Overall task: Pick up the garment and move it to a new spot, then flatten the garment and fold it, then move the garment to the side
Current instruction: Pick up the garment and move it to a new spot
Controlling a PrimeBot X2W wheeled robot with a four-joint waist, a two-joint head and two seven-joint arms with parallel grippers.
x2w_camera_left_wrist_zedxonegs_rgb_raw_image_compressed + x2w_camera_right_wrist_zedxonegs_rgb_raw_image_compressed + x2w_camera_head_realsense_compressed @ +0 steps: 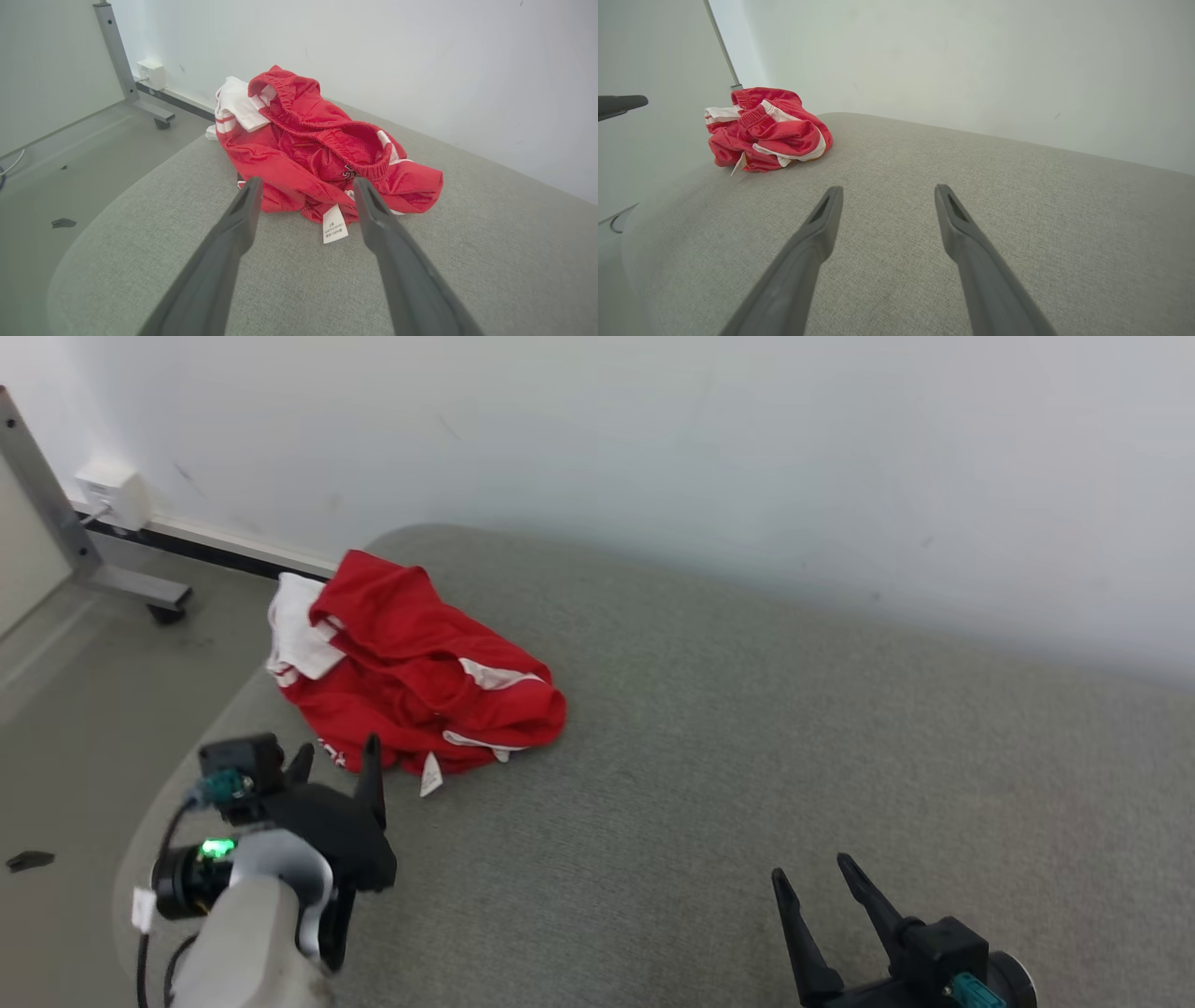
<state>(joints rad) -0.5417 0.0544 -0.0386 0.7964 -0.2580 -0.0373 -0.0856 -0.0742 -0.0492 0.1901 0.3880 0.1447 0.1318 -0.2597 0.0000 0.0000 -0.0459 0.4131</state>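
The garment lies crumpled in a heap at the far left of a grey cushioned surface. It is red with white panels and striped trim, and a white care label sticks out at its near edge. My left gripper stands open just short of the heap. In the left wrist view its fingertips frame the near edge of the garment and nothing is between them. My right gripper stands open and empty over bare cushion at the lower right, far from the garment.
A white wall runs close behind the cushion. Floor lies to the left, past the cushion's rounded corner, with a metal frame leg on a caster, a white wall box and a dark scrap.
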